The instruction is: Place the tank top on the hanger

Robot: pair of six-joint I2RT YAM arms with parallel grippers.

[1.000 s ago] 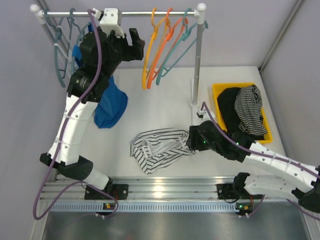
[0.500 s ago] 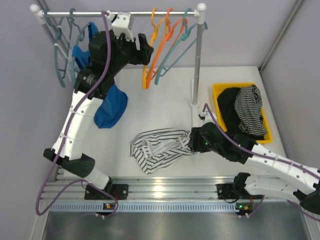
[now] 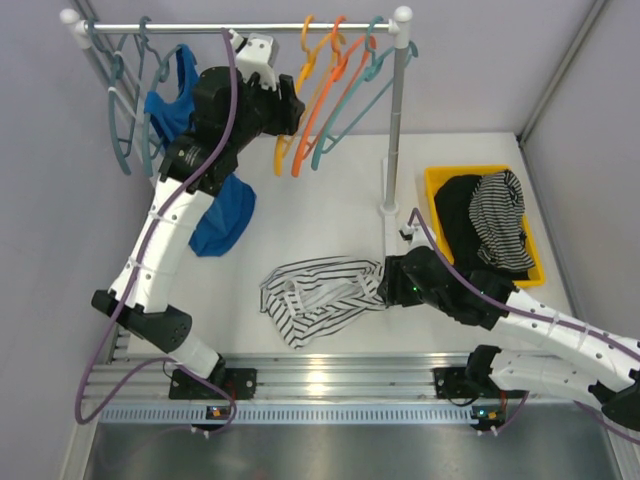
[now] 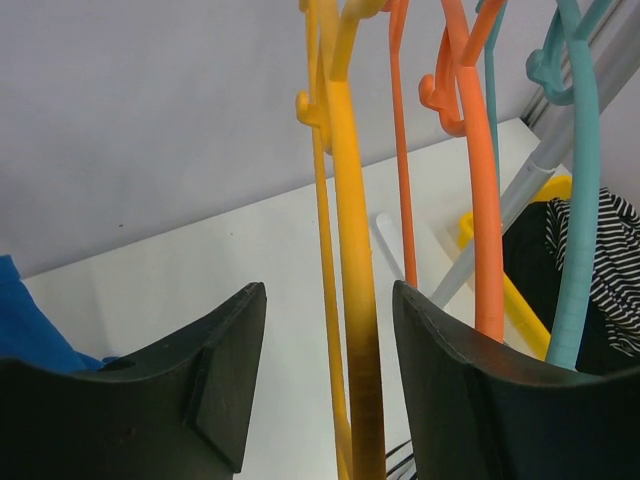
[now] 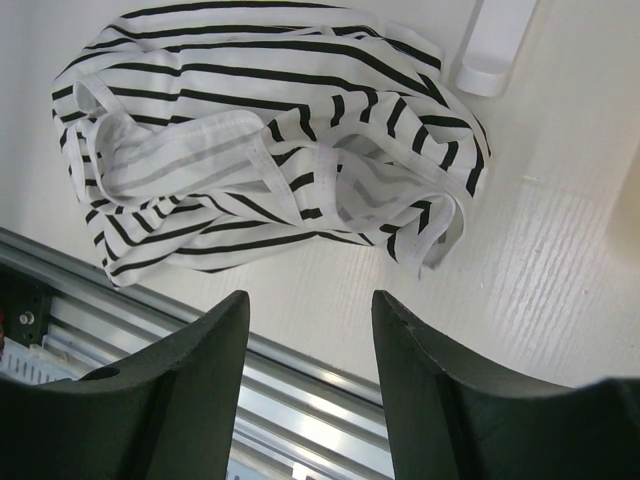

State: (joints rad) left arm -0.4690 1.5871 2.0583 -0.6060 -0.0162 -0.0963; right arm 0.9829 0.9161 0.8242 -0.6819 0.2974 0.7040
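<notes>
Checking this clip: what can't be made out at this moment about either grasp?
- Left wrist view: whether the left fingers touch the hanger. Its hook and lower bar are cut off by the frame edges.
- Top view: the right fingers are hidden under their own arm.
- Right wrist view: how high the right fingers hang near the tank top.

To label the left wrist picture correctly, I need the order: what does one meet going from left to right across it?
blue top → amber hanger → redder orange hanger → teal hanger
</notes>
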